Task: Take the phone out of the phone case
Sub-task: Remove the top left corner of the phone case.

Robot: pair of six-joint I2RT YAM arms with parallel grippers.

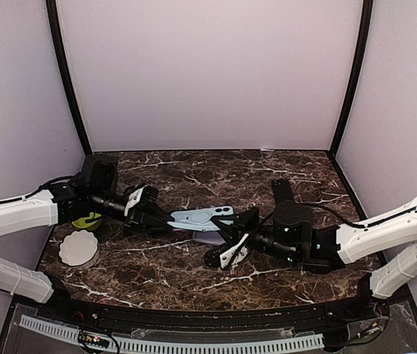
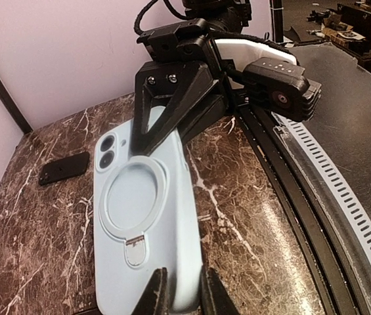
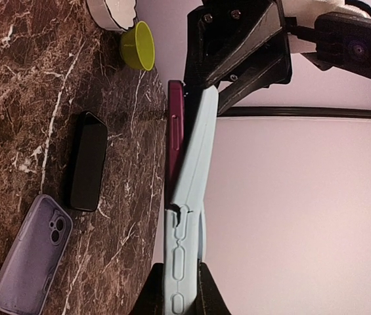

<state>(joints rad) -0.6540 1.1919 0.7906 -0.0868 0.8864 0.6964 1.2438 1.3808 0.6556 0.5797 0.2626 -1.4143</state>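
Matt pale-blue rubbery phone case (image 2: 147,220), glossy marble-look table (image 2: 257,226), matt black plastic jaws

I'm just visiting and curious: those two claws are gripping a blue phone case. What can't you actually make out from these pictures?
Phone: only a maroon edge shows in the right wrist view; the blue case covers it elsewhere.
Purple case: top view, mostly under the blue case and right claw.
Green bowl: top view, partly behind the left arm.
White dish: right wrist view, cut by the top edge.
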